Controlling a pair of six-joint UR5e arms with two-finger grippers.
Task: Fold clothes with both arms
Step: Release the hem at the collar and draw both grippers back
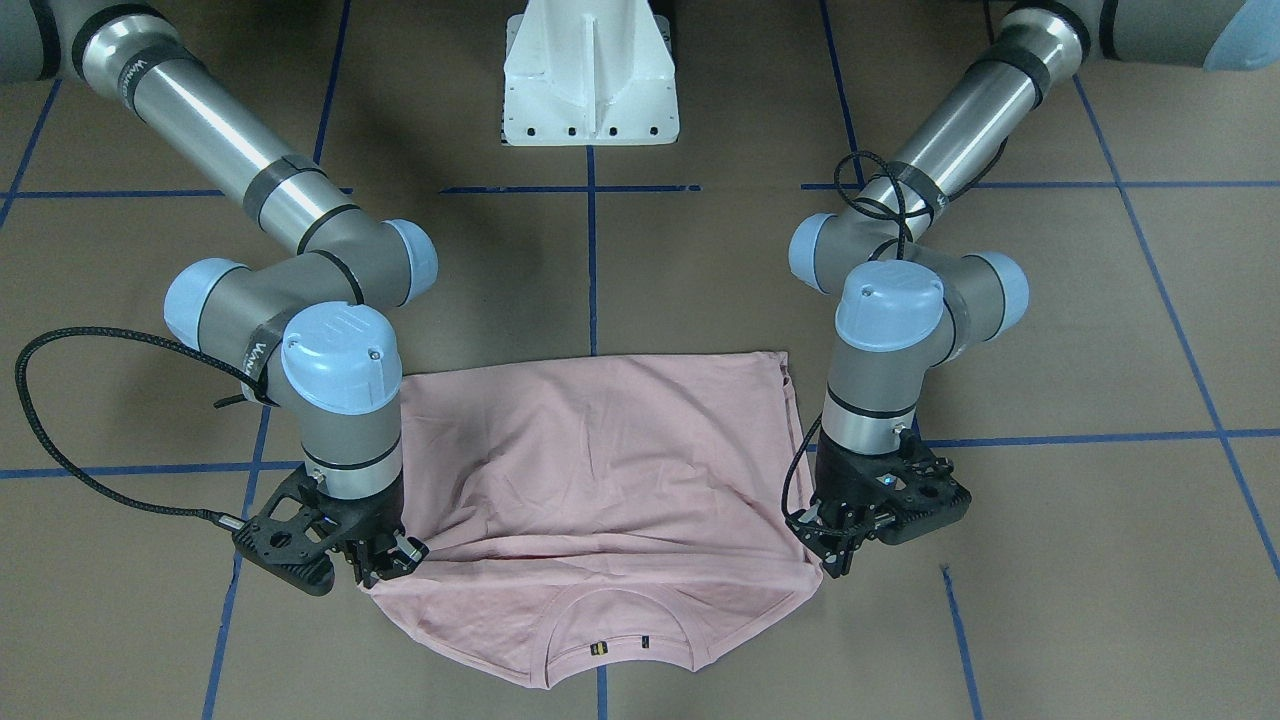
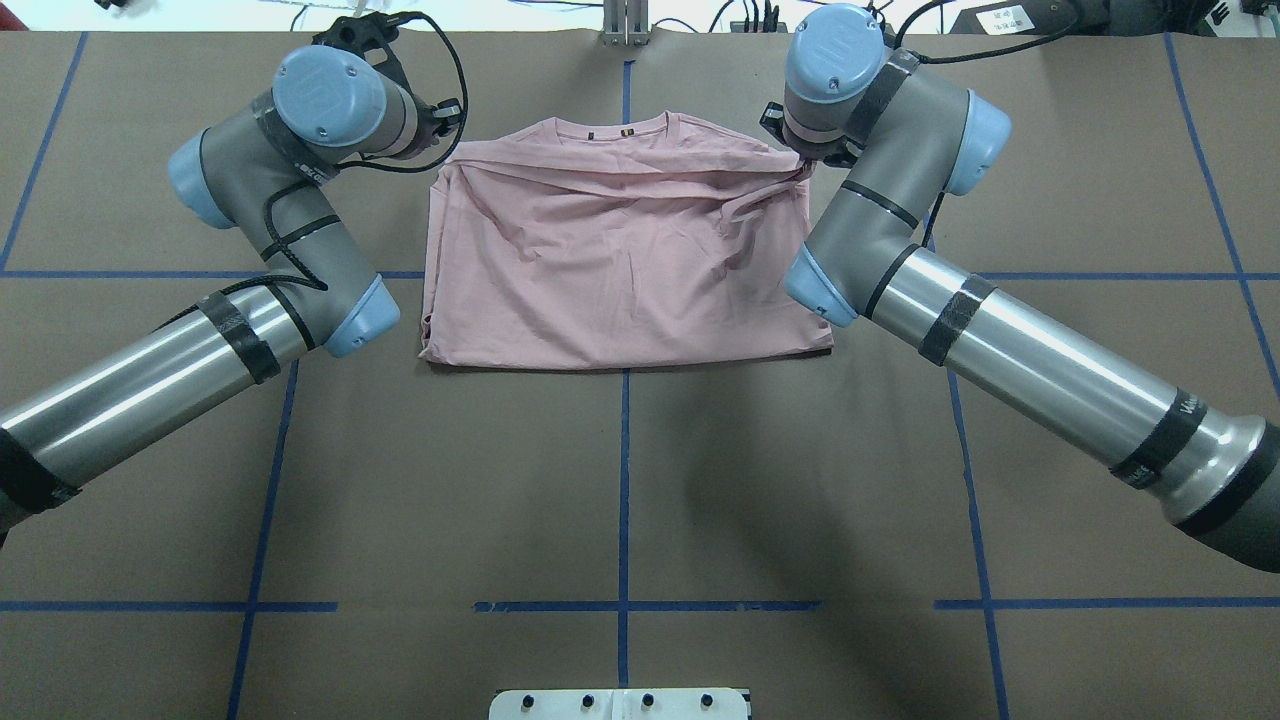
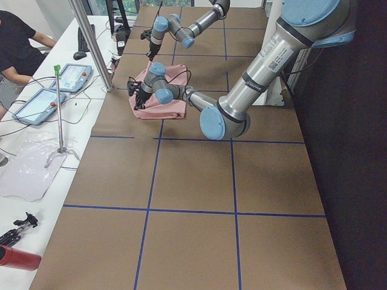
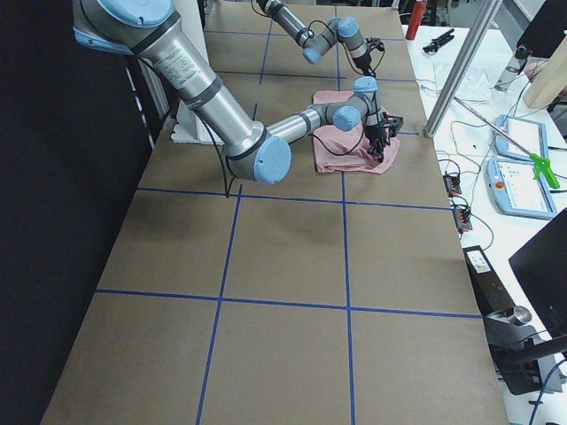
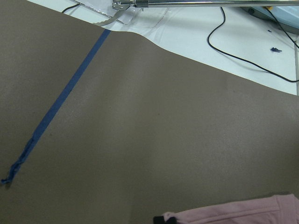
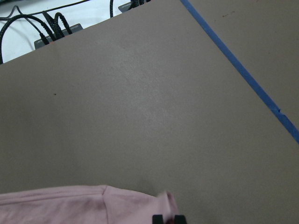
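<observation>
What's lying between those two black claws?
The pale pink T-shirt: it spans the whole stretch from the left gripper to the right gripper, each pinching its edge. The front-facing view shows it best.

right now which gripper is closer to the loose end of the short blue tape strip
Left. The left gripper, pinching the T-shirt corner, sits right beside the tape end. The right gripper holds the opposite corner, the shirt's whole width away.

Front and overhead views look steeply down from opposite sides, sharing the shirt (image 1: 600, 470). Side views look along the table (image 3: 193, 181) from afar. Wrist cameras seem close above its far edge.
</observation>
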